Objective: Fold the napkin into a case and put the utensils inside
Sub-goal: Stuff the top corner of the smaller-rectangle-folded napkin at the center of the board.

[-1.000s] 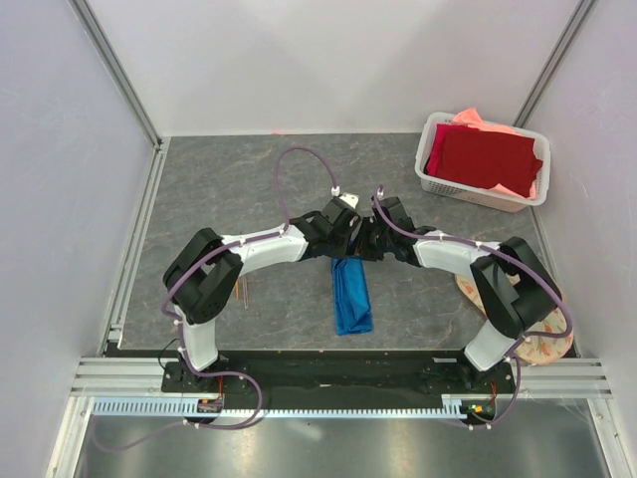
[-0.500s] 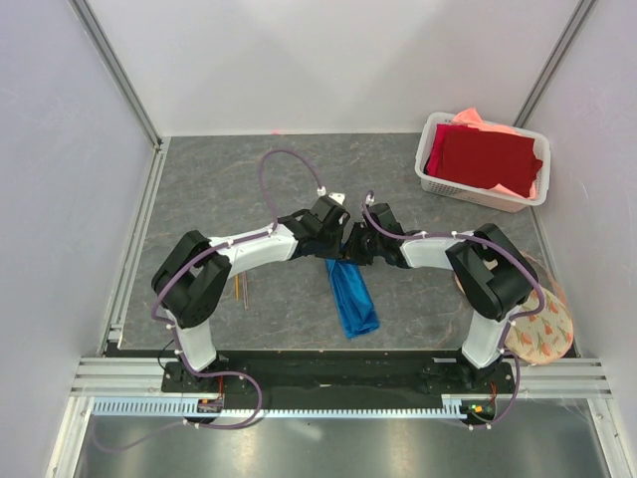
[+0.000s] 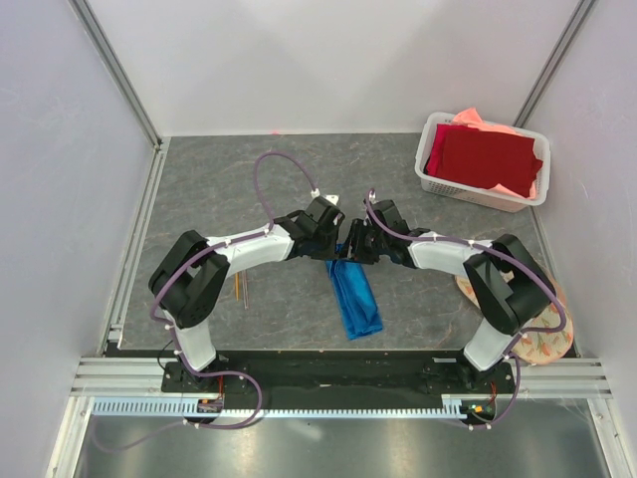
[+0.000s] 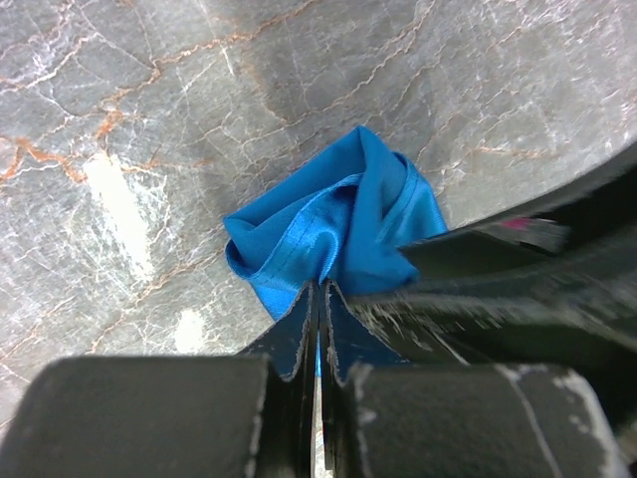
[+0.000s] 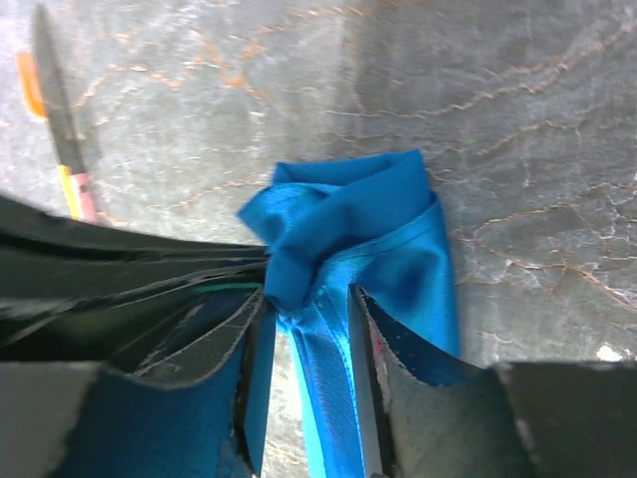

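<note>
Overhead: the folded blue napkin (image 3: 355, 299) lies mid-table, newly slanted, with both grippers at its far end.
Left wrist: left gripper (image 4: 320, 291) is pinched shut on the cloth.
Right wrist: right gripper (image 5: 307, 299) has just loosened, its jaws apart around the bunched fold, likely letting go.

Top cam's mounted high behind the arm bases, looking down on the whole table (image 3: 219, 189) from far off. Each wrist cam stares down along its own jaws, left gripper (image 4: 318, 291) and right gripper (image 5: 309, 299), really close to the surface. All three catch the bunched far end of the napkin (image 3: 355, 299)
</note>
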